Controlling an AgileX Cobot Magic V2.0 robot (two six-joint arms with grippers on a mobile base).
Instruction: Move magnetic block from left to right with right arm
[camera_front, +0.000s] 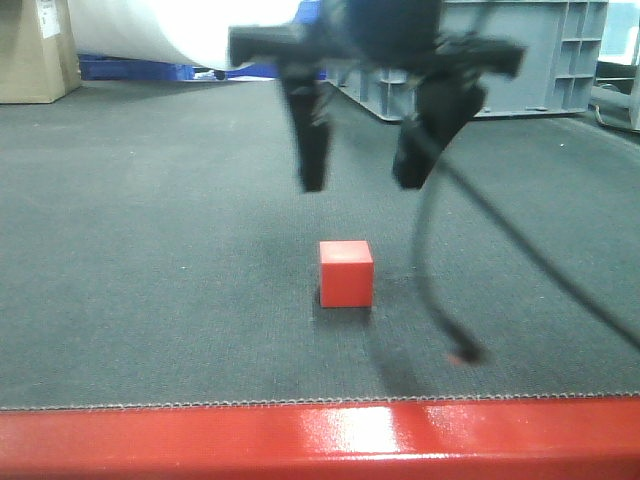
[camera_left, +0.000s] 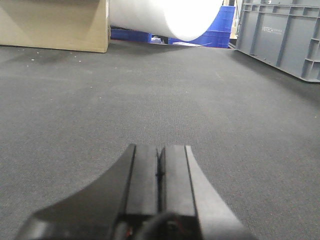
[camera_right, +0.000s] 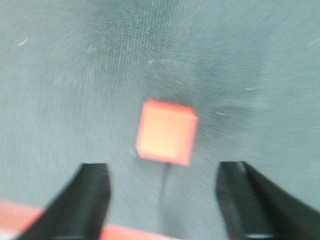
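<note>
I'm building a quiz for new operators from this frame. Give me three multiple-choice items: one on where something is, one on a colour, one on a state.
1. Where is the magnetic block?
A. On the grey mat, below the right tool
B. Clamped in the right tool
C. Inside the grey crate

2. What colour is the table edge nearest the front camera?
A. Blue
B. Glossy red
C. White

3. How is the left tool?
A. Wide open
B. Holding the block
C. Shut, empty

Answers:
1 A: the block rests on the mat, with the right tool above it.
2 B: a shiny red strip runs along the bottom.
3 C: its fingers meet with nothing between.
</note>
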